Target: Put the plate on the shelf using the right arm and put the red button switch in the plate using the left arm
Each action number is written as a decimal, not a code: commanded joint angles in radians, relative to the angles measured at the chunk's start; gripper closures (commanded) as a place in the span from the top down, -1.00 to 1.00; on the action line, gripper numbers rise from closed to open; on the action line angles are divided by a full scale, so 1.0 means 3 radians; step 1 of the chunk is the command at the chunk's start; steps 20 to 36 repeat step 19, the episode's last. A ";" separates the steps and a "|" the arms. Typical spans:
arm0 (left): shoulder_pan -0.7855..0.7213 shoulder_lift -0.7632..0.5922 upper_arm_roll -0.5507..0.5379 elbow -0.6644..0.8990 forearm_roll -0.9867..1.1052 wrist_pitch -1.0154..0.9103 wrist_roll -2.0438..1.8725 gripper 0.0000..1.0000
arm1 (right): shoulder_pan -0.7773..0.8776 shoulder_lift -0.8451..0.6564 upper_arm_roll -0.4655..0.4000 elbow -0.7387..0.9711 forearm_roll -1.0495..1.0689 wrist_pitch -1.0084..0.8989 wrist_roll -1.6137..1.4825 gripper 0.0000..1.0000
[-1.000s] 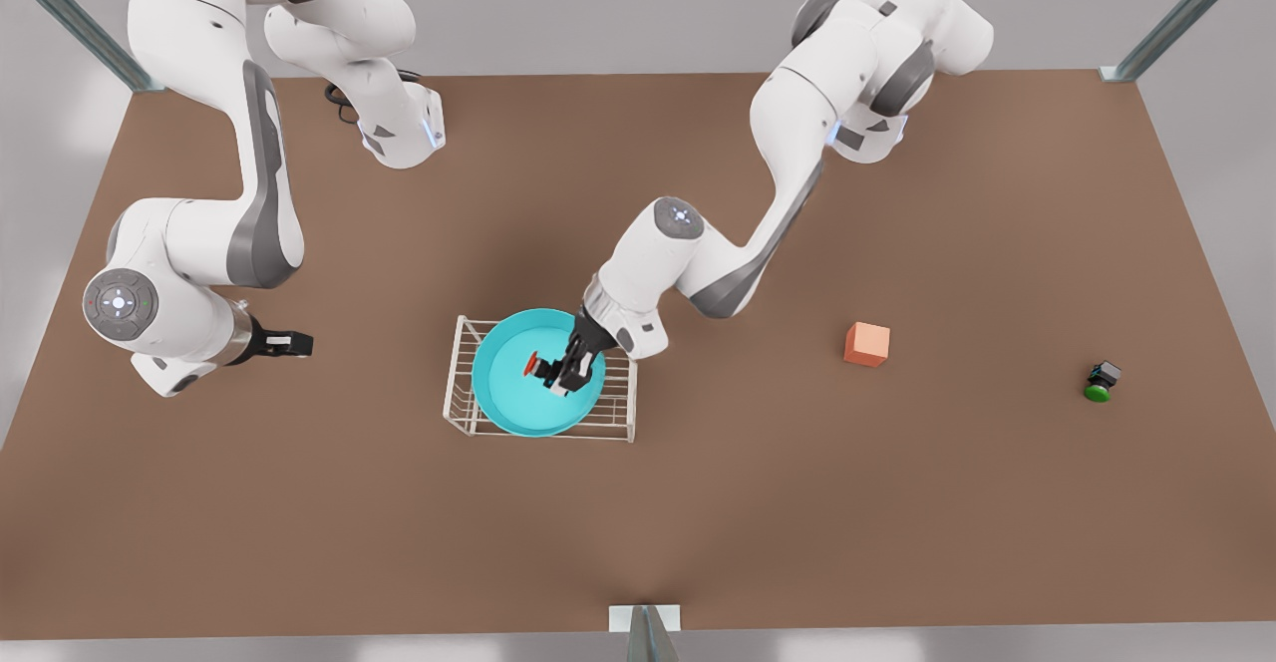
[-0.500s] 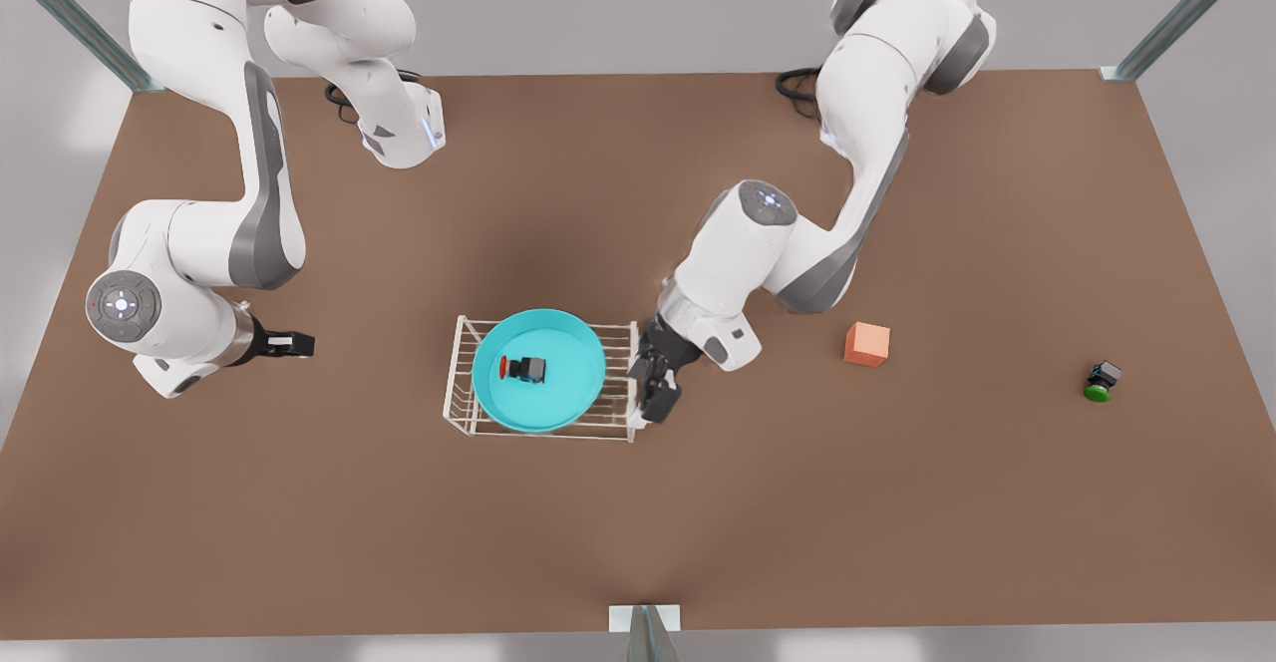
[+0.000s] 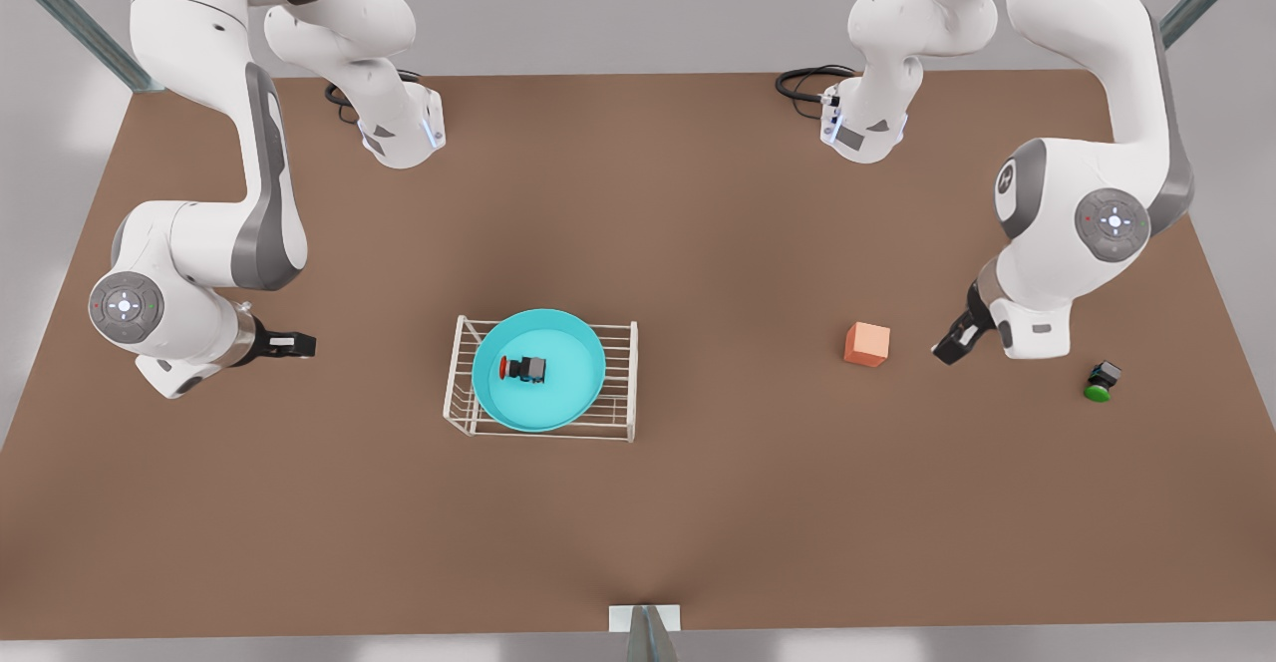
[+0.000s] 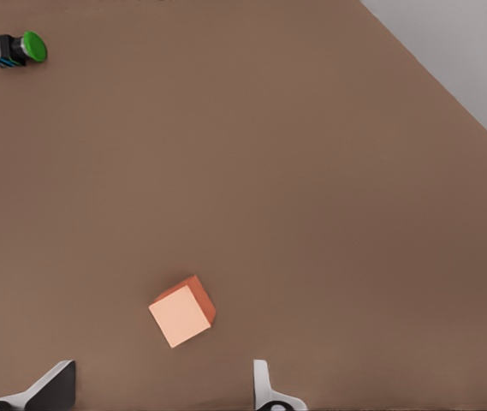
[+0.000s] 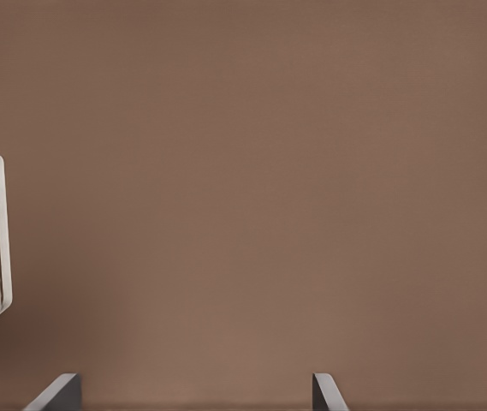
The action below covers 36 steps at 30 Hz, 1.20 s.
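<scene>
A: Two tools flank the scene. What lies at the front view's left?

B: Right tool [image 3: 299, 345], fingers spread and empty, waiting over the brown worktop [image 3: 698, 522], well apart from the low white wire shelf [image 3: 461, 413].

A: And at centre?

B: Round turquoise plate [image 3: 573, 398], resting on the shelf bars; tiny red button switch with black-grey body [image 3: 525, 369] lying on its side inside it. Judged light, rigid and smooth, the switch is best pinched across its boxy body; the plate by its raised rim.

A: Further right?

B: Plain orange cube [image 3: 866, 344], then left tool [image 3: 949, 347], fingers parted and empty, just beside it. Green-capped switch [image 3: 1100, 382] lies beyond. Nothing obstructs the shelf.
</scene>
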 commanded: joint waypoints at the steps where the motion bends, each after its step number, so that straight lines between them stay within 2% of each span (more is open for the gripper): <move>1: 0.0036 0.0019 0.0001 0.0030 -0.0028 -0.0120 0.3361 1.00 | 0.0000 -0.0004 -0.0001 0.0002 0.0002 -0.0002 -0.0006 1.00; 36: 0.0036 0.0044 0.0011 0.0040 -0.0079 -0.0120 0.3351 1.00 | 0.0005 -0.0004 -0.0001 0.0007 -0.0003 -0.0002 -0.0001 1.00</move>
